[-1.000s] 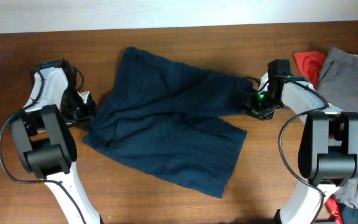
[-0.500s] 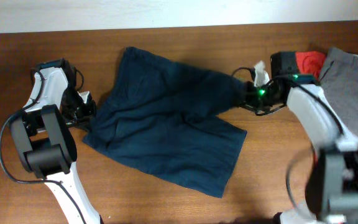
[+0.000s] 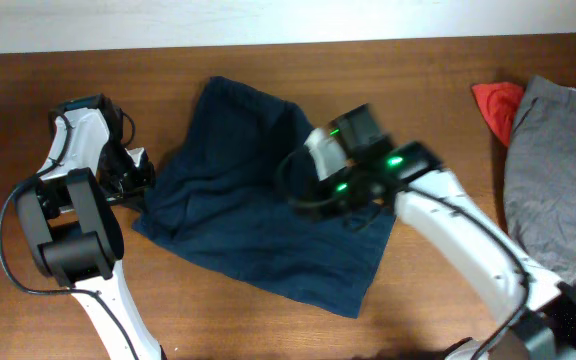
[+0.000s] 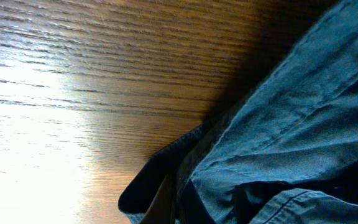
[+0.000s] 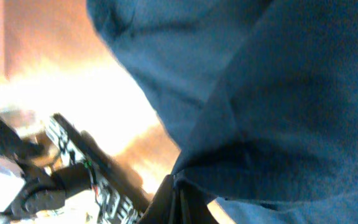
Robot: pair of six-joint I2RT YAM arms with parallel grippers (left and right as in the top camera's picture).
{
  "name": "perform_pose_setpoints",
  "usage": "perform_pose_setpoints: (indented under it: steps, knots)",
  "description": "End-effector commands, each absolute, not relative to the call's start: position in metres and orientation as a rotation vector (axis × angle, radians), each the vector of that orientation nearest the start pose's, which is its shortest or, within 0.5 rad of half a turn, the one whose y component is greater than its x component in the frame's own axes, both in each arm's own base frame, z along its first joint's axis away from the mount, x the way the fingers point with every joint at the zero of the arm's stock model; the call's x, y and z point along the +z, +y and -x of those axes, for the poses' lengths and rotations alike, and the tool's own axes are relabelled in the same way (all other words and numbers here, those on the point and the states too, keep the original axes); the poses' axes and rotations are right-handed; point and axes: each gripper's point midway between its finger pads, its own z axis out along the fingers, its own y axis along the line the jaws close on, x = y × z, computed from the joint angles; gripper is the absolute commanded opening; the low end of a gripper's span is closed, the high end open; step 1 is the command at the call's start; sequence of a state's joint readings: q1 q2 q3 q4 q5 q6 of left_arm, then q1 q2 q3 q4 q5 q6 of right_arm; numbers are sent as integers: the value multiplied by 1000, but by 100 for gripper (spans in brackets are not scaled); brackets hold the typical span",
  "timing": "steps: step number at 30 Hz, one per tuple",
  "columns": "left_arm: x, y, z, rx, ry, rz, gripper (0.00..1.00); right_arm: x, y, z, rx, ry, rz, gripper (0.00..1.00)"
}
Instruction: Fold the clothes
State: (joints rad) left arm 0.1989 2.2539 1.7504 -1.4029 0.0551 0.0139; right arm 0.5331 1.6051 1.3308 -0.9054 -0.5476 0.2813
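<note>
The clothes, dark navy shorts (image 3: 230,215), lie in the middle of the wooden table (image 3: 268,320). Their right side is lifted and doubled over toward the centre. My right gripper (image 3: 303,190) hangs over the middle of the shorts, shut on that lifted edge. In the right wrist view its closed fingertips (image 5: 178,198) pinch a fold of the navy fabric (image 5: 278,93), which hangs above the table. My left gripper (image 3: 140,188) rests low at the shorts' left edge. The left wrist view shows its gripper (image 4: 180,202) shut on the hem of the shorts (image 4: 291,124).
A grey garment (image 3: 558,200) lies at the right edge of the table, with a red cloth (image 3: 496,100) beside its top corner. The table's far edge meets a white wall (image 3: 268,20). Bare wood shows on the right between the shorts and the grey garment.
My right gripper shut on the shorts' right edge, then swept left across the table with it, folding that side over the middle. The left arm has not moved.
</note>
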Motion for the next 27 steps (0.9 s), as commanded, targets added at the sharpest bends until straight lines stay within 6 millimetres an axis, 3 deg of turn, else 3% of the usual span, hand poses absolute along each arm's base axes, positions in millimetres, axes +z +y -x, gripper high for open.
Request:
perform_pose_setpoints:
  steps: [1, 4, 7, 9, 17, 19, 23, 27]
  knots:
    - [18, 60, -342, -177, 3460, 351, 0, 153, 289, -243, 906, 2819, 667, 4]
    - [18, 60, -342, -177, 3461, 351, 0, 146, 293, -240, 784, 2811, 714, 11]
    - [18, 60, -342, -177, 3461, 351, 1, 144, 283, -250, 702, 2808, 663, 22]
    - [18, 60, -342, -176, 3460, 351, 1, 146, 266, -268, 684, 2807, 570, 34]
    - [17, 61, -343, -176, 3456, 350, 0, 151, 184, -329, 705, 2799, 189, 45]
    - [17, 61, -344, -175, 3455, 350, 1, 150, 163, -338, 686, 2797, 120, 53]
    - [18, 61, -344, -175, 3453, 350, 0, 137, 118, -348, 604, 2833, -50, 59]
    - [18, 61, -345, -175, 3452, 350, 1, 99, 98, -340, 585, 2933, -140, 57]
